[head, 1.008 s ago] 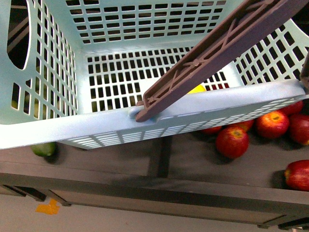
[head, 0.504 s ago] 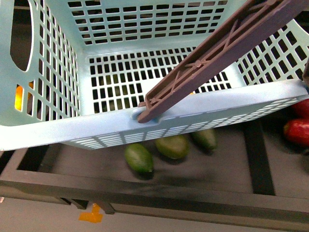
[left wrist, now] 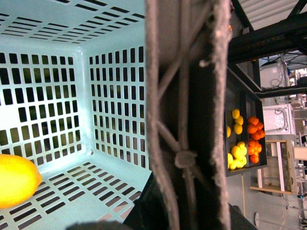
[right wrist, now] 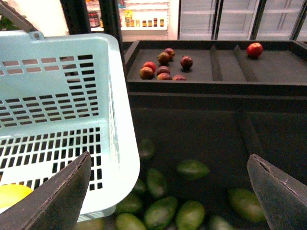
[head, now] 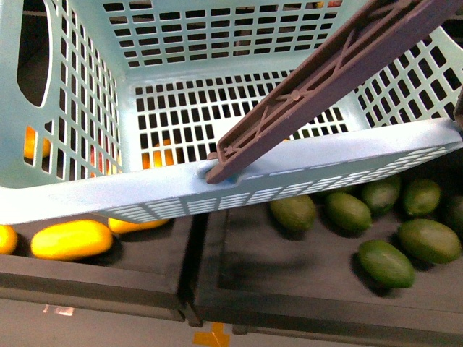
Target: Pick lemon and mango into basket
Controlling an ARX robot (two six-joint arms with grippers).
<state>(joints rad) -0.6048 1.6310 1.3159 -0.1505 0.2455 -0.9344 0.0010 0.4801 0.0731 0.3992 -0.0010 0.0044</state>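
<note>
left gripper (left wrist: 186, 216) jaws clenched on basket handle (head: 325, 79) | right gripper (right wrist: 167, 161) jaws released | lemon (left wrist: 17, 179) in basket (head: 94, 192) | bottle labels (right wrist: 144, 22) blurred

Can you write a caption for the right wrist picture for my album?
Open right gripper hovers over green mangoes beside the teal basket, a lemon already inside.

— Where's the smooth, yellow-orange oval lemon (left wrist: 14, 179)?
— Inside the light teal slotted plastic basket (head: 108, 191), resting on a grid panel near a corner.
— How does the basket sit?
— Tilted in the front view, with its brown ribbed swing handle (head: 325, 79) crossing diagonally above the open top.
— And the mangoes (head: 387, 264)?
— Green, oval, lying outside below its rim.
</note>
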